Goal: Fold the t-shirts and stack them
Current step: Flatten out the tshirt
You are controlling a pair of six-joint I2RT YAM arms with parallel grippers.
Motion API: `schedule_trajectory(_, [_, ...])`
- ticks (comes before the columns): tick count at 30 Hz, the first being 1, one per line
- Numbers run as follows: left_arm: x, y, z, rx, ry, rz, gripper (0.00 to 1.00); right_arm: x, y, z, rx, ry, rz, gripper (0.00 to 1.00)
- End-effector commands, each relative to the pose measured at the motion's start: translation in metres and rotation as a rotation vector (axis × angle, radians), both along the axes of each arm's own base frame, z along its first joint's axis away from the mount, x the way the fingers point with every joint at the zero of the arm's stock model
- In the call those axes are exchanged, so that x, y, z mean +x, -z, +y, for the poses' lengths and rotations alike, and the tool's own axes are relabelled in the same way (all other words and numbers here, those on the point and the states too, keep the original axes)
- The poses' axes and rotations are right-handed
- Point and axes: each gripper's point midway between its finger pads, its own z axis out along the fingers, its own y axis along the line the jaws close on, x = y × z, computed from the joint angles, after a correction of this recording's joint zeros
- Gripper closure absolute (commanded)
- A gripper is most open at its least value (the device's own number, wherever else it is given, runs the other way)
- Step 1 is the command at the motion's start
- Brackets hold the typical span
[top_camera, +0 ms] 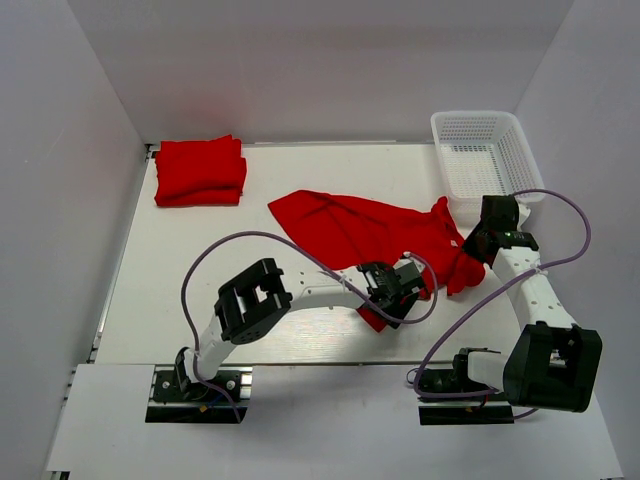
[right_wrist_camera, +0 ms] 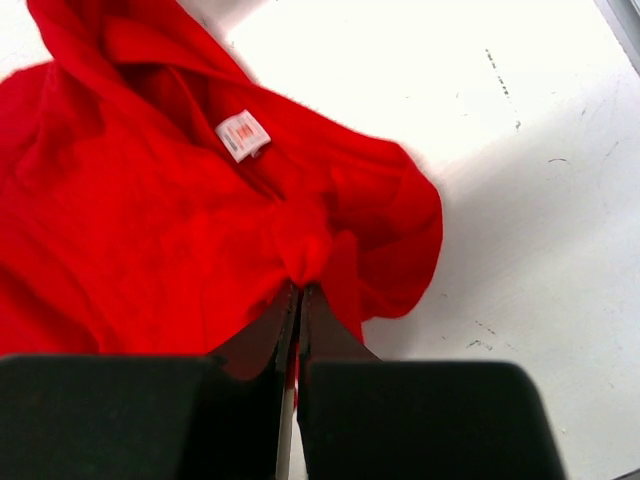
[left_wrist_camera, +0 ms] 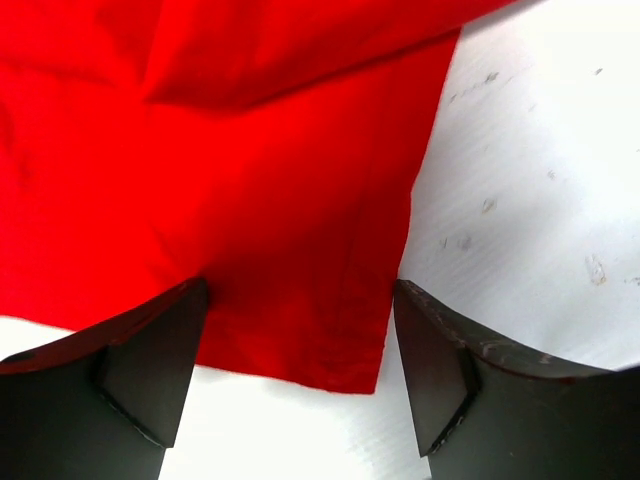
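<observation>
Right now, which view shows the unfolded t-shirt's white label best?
Right wrist: the white label sits plain and large on the t-shirt. The top external view shows the whole t-shirt, label too small to see; left wrist shows only a hem corner.

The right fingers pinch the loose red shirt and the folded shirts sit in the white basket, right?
Not in the basket: the top view shows the folded shirts on the table, far left; the right fingers do pinch the loose shirt.
</observation>
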Motion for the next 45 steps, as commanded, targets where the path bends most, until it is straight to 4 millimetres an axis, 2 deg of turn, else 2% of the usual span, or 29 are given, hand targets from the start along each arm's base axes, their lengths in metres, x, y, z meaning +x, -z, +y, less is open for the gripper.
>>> schedule_trajectory(1, [-0.028,0.024,0.058,0.217,-0.076,0.073,0.16,0.003,-0.004,0.000,0.005,-0.011,-0.039,1.00])
schedule_trajectory(3, [-0.028,0.023,0.064,0.220,-0.090,0.066,0.20,0.003,-0.002,0.001,0.008,-0.019,-0.037,1.00])
schedule_trajectory(7, [-0.035,0.014,0.070,0.224,-0.112,0.076,0.20,0.004,-0.001,0.002,0.016,-0.022,-0.034,1.00])
schedule_trajectory(9, [-0.044,0.017,0.077,0.240,-0.115,0.097,0.20,0.004,-0.001,0.003,0.019,-0.021,-0.035,1.00])
schedule_trajectory(10, [-0.049,0.025,0.079,0.239,-0.110,0.115,0.20,0.005,-0.001,0.003,0.021,-0.026,-0.039,1.00])
schedule_trajectory(12, [-0.052,0.024,0.068,0.184,-0.099,0.136,0.20,0.005,-0.001,0.005,0.028,-0.034,-0.041,1.00])
schedule_trajectory(16, [-0.052,0.033,0.076,0.242,-0.104,0.142,0.22,0.004,-0.001,0.005,0.027,-0.032,-0.036,1.00])
schedule_trajectory(21, [-0.049,0.037,0.072,0.205,-0.100,0.143,0.28,0.004,-0.004,0.006,0.028,-0.038,-0.051,1.00])
schedule_trajectory(22, [-0.045,0.037,0.073,0.204,-0.109,0.144,0.32,0.005,-0.003,0.006,0.031,-0.038,-0.051,1.00])
schedule_trajectory(23, [-0.046,0.042,0.075,0.216,-0.109,0.147,0.46,0.004,-0.003,0.006,0.027,-0.040,-0.054,1.00])
schedule_trajectory(24, [-0.043,0.043,0.072,0.217,-0.113,0.135,0.54,0.003,-0.003,0.006,0.027,-0.040,-0.051,1.00])
schedule_trajectory(25, [-0.040,0.038,0.070,0.218,-0.115,0.126,0.67,0.004,-0.005,0.006,0.026,-0.041,-0.057,1.00])
schedule_trajectory(26, [-0.041,0.038,0.072,0.227,-0.115,0.129,0.95,0.003,-0.004,0.003,0.016,-0.034,-0.051,1.00])
schedule_trajectory(27, [-0.039,0.038,0.073,0.230,-0.118,0.119,1.00,0.004,-0.008,0.006,0.026,-0.046,-0.065,1.00])
schedule_trajectory(29, [-0.030,0.023,0.074,0.209,-0.136,0.081,1.00,0.004,-0.010,0.007,0.026,-0.051,-0.067,1.00])
schedule_trajectory(31, [-0.014,-0.002,0.072,0.175,-0.202,-0.005,1.00,0.003,-0.015,0.007,0.023,-0.056,-0.080,1.00])
schedule_trajectory(33, [-0.002,-0.044,0.074,0.134,-0.237,-0.078,1.00,0.006,-0.026,0.007,0.018,-0.061,-0.108,1.00])
schedule_trajectory(34, [0.012,-0.062,0.081,0.131,-0.279,-0.148,1.00,0.005,-0.030,0.007,0.018,-0.067,-0.109,1.00])
schedule_trajectory(35, [0.018,-0.079,0.085,0.121,-0.294,-0.189,1.00,0.004,-0.035,0.009,0.019,-0.075,-0.121,1.00])
schedule_trajectory(36, [0.023,-0.104,0.098,0.112,-0.327,-0.223,1.00,0.008,-0.050,0.007,0.012,-0.076,-0.154,1.00])
schedule_trajectory(37, [0.033,-0.130,0.101,0.087,-0.355,-0.292,1.00,0.008,-0.056,0.008,0.010,-0.083,-0.165,1.00])
schedule_trajectory(38, [0.041,-0.147,0.108,0.075,-0.381,-0.326,1.00,0.009,-0.070,0.005,-0.006,-0.078,-0.191,1.00])
schedule_trajectory(39, [0.047,-0.170,0.117,0.063,-0.408,-0.359,1.00,0.007,-0.076,0.004,-0.015,-0.074,-0.198,1.00])
schedule_trajectory(40, [0.053,-0.198,0.126,0.024,-0.440,-0.420,1.00,0.009,-0.092,0.004,-0.021,-0.073,-0.232,1.00])
schedule_trajectory(43, [0.073,-0.258,0.160,-0.015,-0.548,-0.553,1.00,0.011,-0.143,-0.004,-0.061,-0.046,-0.340,1.00])
schedule_trajectory(45, [0.080,-0.309,0.182,-0.092,-0.626,-0.639,1.00,0.007,-0.162,-0.011,-0.092,-0.011,-0.372,1.00])
